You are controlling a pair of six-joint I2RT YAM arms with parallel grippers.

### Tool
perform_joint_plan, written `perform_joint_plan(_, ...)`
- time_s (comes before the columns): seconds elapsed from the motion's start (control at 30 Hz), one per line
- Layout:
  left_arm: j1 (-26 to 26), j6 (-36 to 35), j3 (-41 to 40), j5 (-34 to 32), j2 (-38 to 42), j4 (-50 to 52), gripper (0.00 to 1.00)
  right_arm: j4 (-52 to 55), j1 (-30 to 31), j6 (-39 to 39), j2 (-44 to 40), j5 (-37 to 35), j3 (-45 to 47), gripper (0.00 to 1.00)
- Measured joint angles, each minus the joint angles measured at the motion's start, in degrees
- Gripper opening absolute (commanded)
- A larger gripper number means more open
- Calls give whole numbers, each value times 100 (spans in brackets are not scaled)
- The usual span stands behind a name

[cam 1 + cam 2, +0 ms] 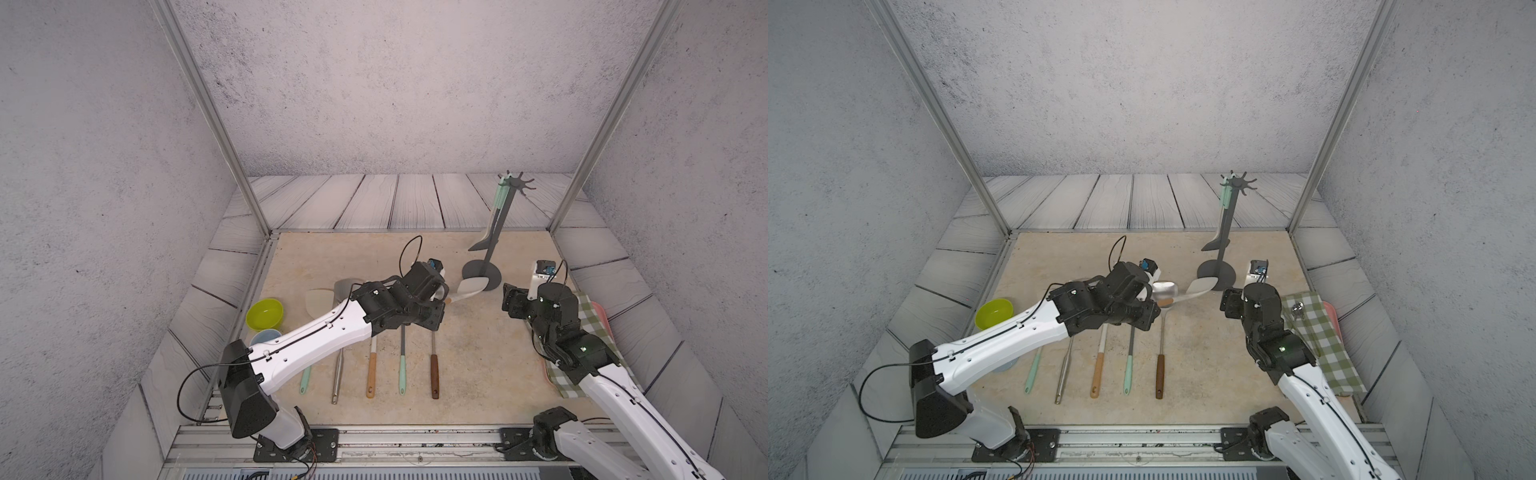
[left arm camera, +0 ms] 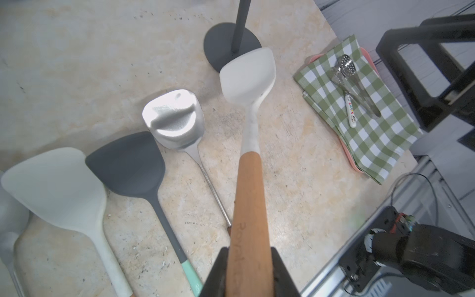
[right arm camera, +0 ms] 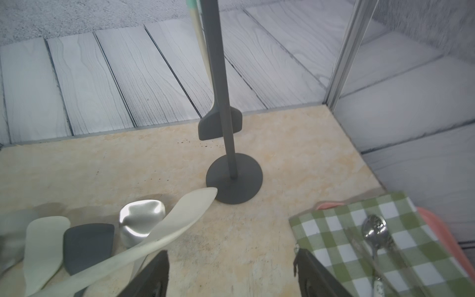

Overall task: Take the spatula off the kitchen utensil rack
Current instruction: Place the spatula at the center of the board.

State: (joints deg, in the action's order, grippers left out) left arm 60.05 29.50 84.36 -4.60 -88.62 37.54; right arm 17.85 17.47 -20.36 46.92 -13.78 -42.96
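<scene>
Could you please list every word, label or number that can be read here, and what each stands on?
"Royal": on the wooden handle of the white spatula held by the left gripper; further letters run under the fingers, hidden.
Coloured marks on the white-handled utensil on the checked cloth: too small to read.
Nothing else legible.

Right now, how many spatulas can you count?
7 spatulas: five in a row on the table, one in the left gripper, one hanging on the rack. More may be hidden.
</scene>
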Motion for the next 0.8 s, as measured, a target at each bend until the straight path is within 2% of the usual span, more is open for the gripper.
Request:
perform_joint_plan(0.17, 597, 136, -31, -1023, -507, -535, 0, 72, -590, -603, 214, 1060, 181, 78)
perform_joint_plan(0.27, 798, 234, -33, -1316, -881, -745, 0, 83, -798, -841, 376, 1440, 293, 79)
perform_joint_plan(0.53, 1056, 651, -31, -1818, -1589, -807, 0, 240, -984, -1272, 802, 1692, 337, 83)
perform_joint_plan(0.8, 1272, 1119, 70, -1801, -1939, -688, 0, 498, -984, -1550, 1843, 1818, 186, 83)
